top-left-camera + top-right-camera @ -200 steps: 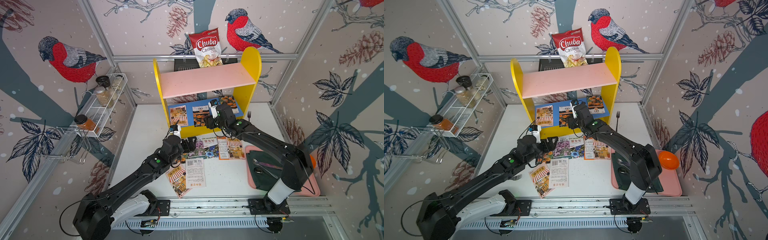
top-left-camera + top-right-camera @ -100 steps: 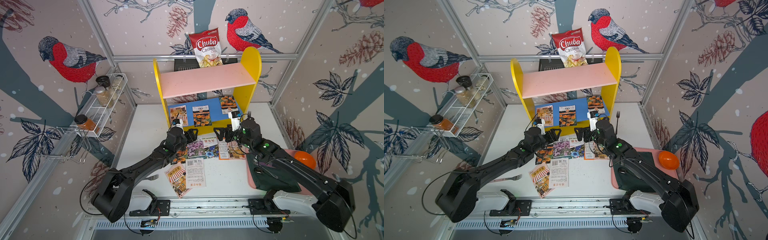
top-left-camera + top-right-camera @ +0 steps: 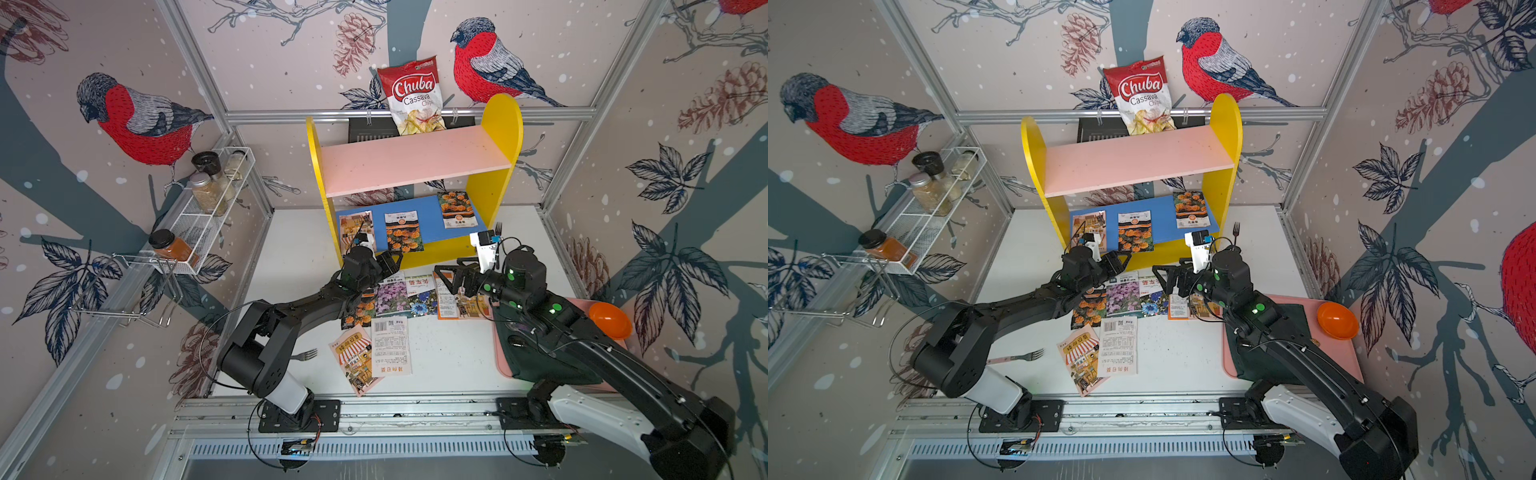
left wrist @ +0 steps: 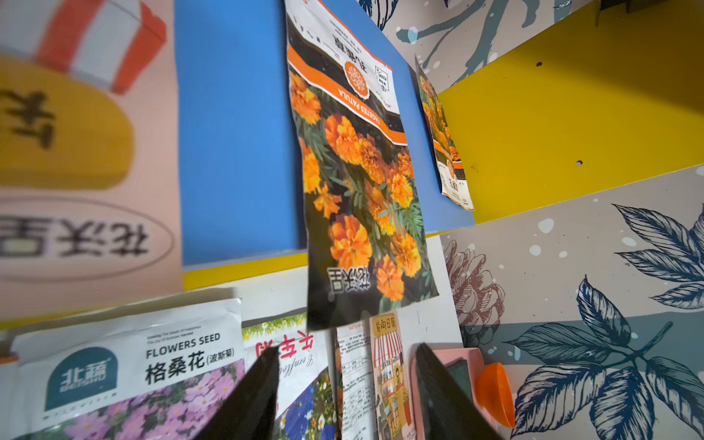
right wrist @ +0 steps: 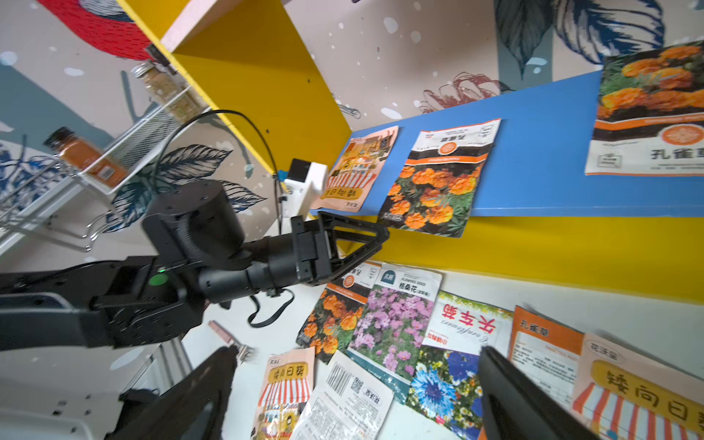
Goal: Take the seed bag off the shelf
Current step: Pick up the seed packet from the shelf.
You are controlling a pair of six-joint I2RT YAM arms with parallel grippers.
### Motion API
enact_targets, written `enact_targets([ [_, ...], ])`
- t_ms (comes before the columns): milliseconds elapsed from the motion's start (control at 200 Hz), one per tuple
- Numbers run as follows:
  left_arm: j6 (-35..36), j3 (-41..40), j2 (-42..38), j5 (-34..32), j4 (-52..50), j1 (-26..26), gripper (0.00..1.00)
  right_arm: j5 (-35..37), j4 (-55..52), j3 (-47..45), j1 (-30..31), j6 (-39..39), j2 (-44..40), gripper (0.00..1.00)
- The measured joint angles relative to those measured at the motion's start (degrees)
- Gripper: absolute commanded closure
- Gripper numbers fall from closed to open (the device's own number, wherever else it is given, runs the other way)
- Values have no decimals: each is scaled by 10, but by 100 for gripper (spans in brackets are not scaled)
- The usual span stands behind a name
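The shelf (image 3: 415,162) has yellow sides, a pink top board and a blue lower board (image 3: 430,220). Three seed bags lie on the blue board: a pink shop-front one (image 3: 355,224), a marigold one (image 3: 402,230) hanging over the front edge, and another marigold one (image 3: 456,208). My left gripper (image 3: 390,262) is open and empty, just below the overhanging marigold bag (image 4: 362,190), whose lower edge sits just beyond its tips (image 4: 344,354). My right gripper (image 3: 446,276) stands wide open and empty over the bags on the table (image 5: 358,365).
Several seed bags (image 3: 392,299) lie on the table before the shelf. A chips bag (image 3: 413,97) stands behind its top. A wire rack (image 3: 199,216) with jars hangs at left. Forks (image 3: 305,354) (image 3: 498,227) lie about. A pink tray (image 3: 503,361) holds an orange bowl (image 3: 610,320).
My right arm has drawn back from the shelf's lower board to above the table bags, its jaws widening. My left gripper has moved forward to the shelf's front edge, its jaws narrowing.
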Motion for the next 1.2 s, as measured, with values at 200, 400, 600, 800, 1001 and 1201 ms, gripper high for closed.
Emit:
enact_targets([
  [200, -4, 1, 14, 5, 22, 3, 50, -79, -7, -26, 4, 0, -42, 0],
  [400, -12, 1, 28, 7, 37, 8, 54, -128, -37, -38, 15, 0, -81, 0],
  [600, -20, 2, 36, 14, 58, 12, 57, -143, -68, -40, 25, -1, -114, 0],
  [800, -31, 2, 39, 16, 77, 15, 59, -142, -90, -55, 31, -2, -128, 0],
  [1001, -36, 5, 46, 20, 84, 19, 65, -142, -102, -64, 35, -2, -136, 0],
  [1201, -45, 14, 56, 28, 93, 21, 71, -141, -103, -68, 37, -2, -142, 0],
])
